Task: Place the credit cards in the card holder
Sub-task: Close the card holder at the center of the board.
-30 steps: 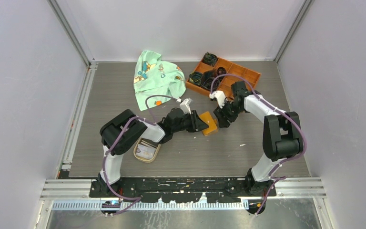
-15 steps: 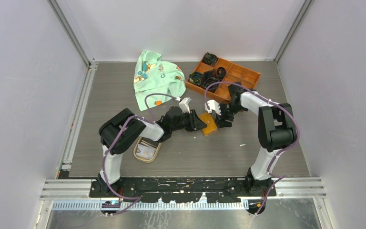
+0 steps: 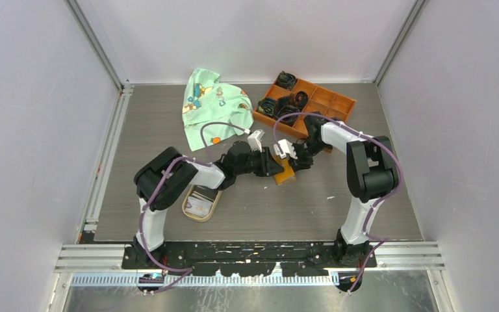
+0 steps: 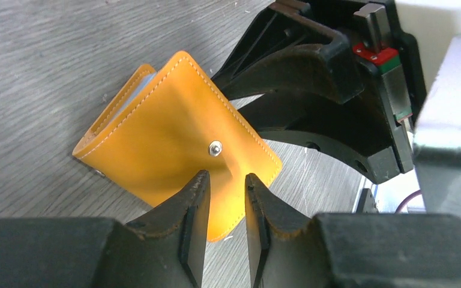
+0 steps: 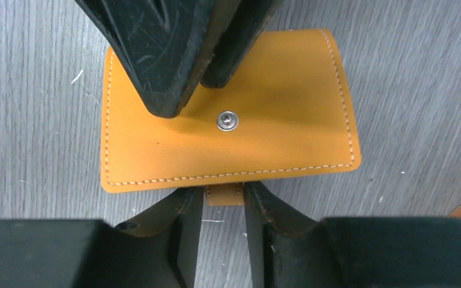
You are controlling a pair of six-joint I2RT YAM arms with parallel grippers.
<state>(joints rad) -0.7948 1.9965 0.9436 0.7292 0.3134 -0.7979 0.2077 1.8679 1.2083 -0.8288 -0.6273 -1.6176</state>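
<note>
The card holder is a closed orange wallet lying flat mid-table, its snap stud facing up. My left gripper comes from the left. Its fingertips stand slightly apart and rest on the cover just beside the stud, with nothing clamped between them. My right gripper comes from the opposite side. Its fingers sit tight against both sides of the small strap tab that pokes out under the wallet's edge. The credit cards lie in the tan oval dish, far from both grippers.
The tan oval dish sits near the left arm's elbow. A green printed cloth lies at the back. An orange compartmented tray with dark items stands at the back right, close behind the right arm.
My right gripper has swung left to the card holder's edge and narrowed its jaws around the strap tab. The left gripper and the wallet have hardly moved.
</note>
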